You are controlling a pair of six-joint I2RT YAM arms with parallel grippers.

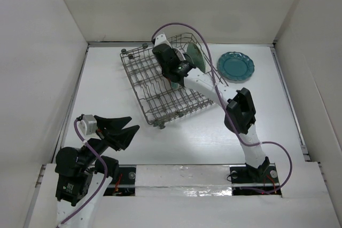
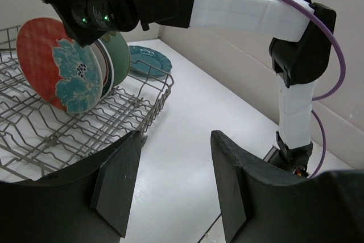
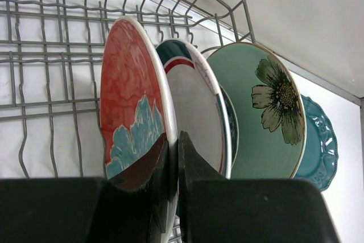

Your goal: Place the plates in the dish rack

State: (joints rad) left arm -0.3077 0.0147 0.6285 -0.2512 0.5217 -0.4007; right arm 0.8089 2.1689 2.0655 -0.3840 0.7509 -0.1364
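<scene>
The grey wire dish rack (image 1: pixel 151 90) sits at the table's far middle. Three plates stand upright in a row in its far end. They are the red-and-teal floral plate (image 3: pixel 133 95), the white plate with red-and-dark rings (image 3: pixel 196 101) and the pale green plate with a flower (image 3: pixel 261 112). A dark-rimmed plate edge (image 3: pixel 230 126) shows between the last two. My right gripper (image 3: pixel 173 146) is shut on the floral plate's rim. The scalloped teal plate (image 1: pixel 235 66) lies flat on the table right of the rack. My left gripper (image 1: pixel 131 124) hangs open and empty near the front left.
White walls close in the table on the left, back and right. The right arm (image 1: pixel 240 110) stretches from the near edge across the rack's right corner. The rack's near rows of tines (image 2: pixel 62 140) hold nothing.
</scene>
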